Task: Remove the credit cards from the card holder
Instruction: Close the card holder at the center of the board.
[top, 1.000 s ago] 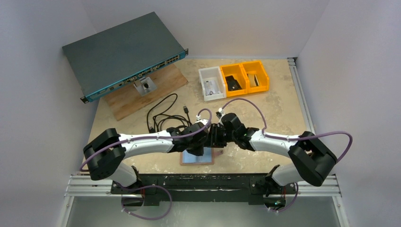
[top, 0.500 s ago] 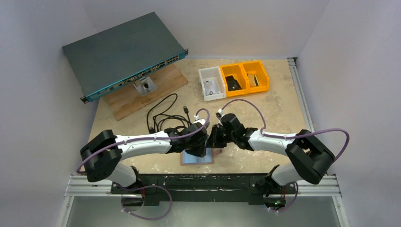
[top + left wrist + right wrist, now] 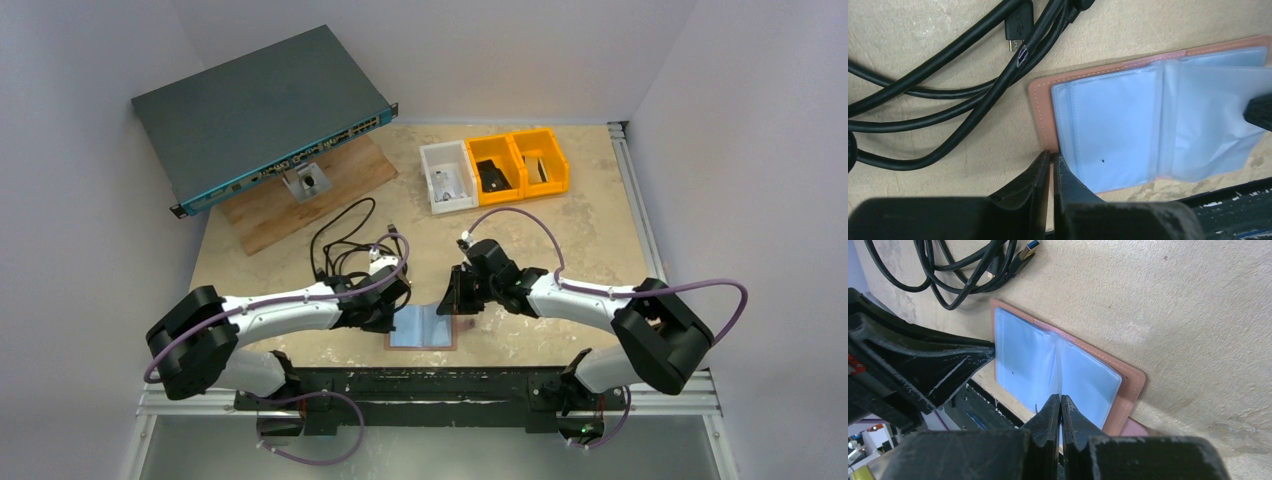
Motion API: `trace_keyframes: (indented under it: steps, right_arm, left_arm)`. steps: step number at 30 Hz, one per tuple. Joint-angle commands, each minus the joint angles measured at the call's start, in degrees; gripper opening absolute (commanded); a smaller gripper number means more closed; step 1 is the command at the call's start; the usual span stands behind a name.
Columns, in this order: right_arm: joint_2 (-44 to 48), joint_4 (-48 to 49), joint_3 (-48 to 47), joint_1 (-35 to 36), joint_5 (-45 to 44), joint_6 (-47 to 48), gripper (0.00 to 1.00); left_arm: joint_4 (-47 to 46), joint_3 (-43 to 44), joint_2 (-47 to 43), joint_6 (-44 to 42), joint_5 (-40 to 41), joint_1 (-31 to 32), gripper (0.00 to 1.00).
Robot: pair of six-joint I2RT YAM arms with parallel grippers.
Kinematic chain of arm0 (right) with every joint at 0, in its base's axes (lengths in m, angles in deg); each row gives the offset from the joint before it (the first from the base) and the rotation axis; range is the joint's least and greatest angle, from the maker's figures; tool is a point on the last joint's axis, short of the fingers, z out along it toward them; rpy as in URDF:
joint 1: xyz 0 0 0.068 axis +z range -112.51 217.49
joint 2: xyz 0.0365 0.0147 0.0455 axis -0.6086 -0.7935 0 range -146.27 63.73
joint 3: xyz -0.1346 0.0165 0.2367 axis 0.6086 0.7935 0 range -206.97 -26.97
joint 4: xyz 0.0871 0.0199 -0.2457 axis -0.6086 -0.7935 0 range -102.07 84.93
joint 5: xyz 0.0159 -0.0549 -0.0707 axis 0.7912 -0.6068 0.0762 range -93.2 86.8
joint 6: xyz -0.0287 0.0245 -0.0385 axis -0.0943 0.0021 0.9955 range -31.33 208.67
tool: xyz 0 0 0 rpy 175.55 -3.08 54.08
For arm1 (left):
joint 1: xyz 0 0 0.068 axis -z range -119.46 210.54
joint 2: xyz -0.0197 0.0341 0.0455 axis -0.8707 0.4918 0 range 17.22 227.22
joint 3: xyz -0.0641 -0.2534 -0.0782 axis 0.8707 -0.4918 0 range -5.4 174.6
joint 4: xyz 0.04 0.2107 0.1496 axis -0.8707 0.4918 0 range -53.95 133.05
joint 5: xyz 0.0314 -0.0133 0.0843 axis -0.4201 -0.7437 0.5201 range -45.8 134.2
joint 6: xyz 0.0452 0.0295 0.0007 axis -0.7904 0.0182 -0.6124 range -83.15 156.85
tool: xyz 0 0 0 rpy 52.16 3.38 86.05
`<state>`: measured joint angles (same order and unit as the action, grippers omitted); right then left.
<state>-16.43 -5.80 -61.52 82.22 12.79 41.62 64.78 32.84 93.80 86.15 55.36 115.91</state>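
Observation:
The card holder [image 3: 422, 330] lies open near the table's front edge, with a pink-brown rim and pale blue clear pockets. No credit card shows as such; the pockets hide what they hold. My left gripper [image 3: 390, 312] is shut on the holder's left rim near its front corner, as the left wrist view [image 3: 1052, 156] shows. My right gripper [image 3: 453, 304] is shut on a clear pocket leaf standing up at the holder's middle fold, as the right wrist view [image 3: 1060, 400] shows. The holder also shows in the left wrist view [image 3: 1108, 135] and the right wrist view [image 3: 1023, 357].
A tangle of black cables [image 3: 345, 255] lies just behind the left gripper. A blue network switch [image 3: 262, 115] rests on a wooden board [image 3: 330, 190] at the back left. A white bin [image 3: 447, 176] and two orange bins [image 3: 518, 163] stand at the back. A black rail [image 3: 430, 385] runs along the front.
My left gripper has moved left, off the middle of the holder to its left rim, so the open pockets now show. The right gripper has stayed at the holder's middle.

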Motion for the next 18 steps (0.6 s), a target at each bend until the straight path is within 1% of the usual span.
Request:
trace_keyframes:
  steps: [1, 3, 7, 12, 14, 18]
  right_arm:
    - [2.1, -1.4, -2.5, 0.2, -0.7, 1.7, 0.0]
    - [2.1, -1.6, -2.9, 0.1, -1.1, 1.9, 0.0]
    - [1.9, 0.0, -3.1, 0.3, -0.1, 0.7, 0.13]
    - [1.8, 1.9, -3.2, 0.4, 1.5, -0.4, 0.26]
    - [1.9, 2.3, -3.3, 0.7, 2.0, -0.8, 0.3]
    - [1.8, 3.0, -3.6, 1.5, 2.5, -1.9, 0.35]
  left_arm:
    - [-2.5, 0.4, 2.9, 1.2, 0.4, -0.2, 0.03]
    - [-4.0, 0.6, 3.7, 1.0, -1.0, 0.1, 0.0]
    - [-5.1, 1.6, 4.6, 0.9, -2.1, 1.3, 0.0]
    - [-6.3, 2.6, 5.6, 1.5, -3.2, 2.5, 0.0]
    - [-7.5, 2.6, 5.7, 1.7, -3.9, 2.7, 0.0]
    - [-8.7, 3.0, 5.4, 1.9, -4.5, 3.2, 0.0]
